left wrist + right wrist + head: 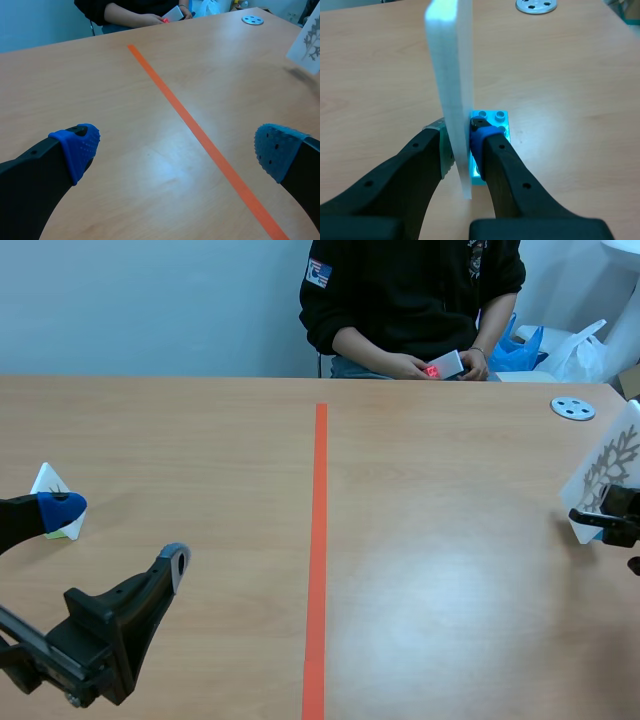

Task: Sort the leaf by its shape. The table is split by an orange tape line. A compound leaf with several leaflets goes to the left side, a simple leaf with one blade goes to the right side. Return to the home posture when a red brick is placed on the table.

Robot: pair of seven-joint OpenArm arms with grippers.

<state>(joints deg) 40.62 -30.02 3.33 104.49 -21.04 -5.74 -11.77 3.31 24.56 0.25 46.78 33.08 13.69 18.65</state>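
On the right half of the table (200, 440), well away from the tape line (320, 540) and near the right edge: a white card (600, 480) printed with a grey branching leaf (615, 455) of several leaflets, leaning in the scene view. Pinched low down between the fingers of the right gripper (461, 147), pads pressed to both faces. Edge-on and upright in that wrist view, foot set in a light-blue brick (492, 117). Resting on the wood or held just above it: impossible to tell. Low at the left, the left gripper (118, 537), spread wide with nothing between its blue pads (77, 145). Under and ahead of it in its wrist view, bare wood and the tape line running slantwise. Just behind its far finger in the scene view, a second card (48, 483), white, on a green base, near the left edge. Farther off on the right half, a grey disc (573, 408) with holes. Across the table, a person (410, 290) in black, both hands around a small white box (447, 364) with a red spot.
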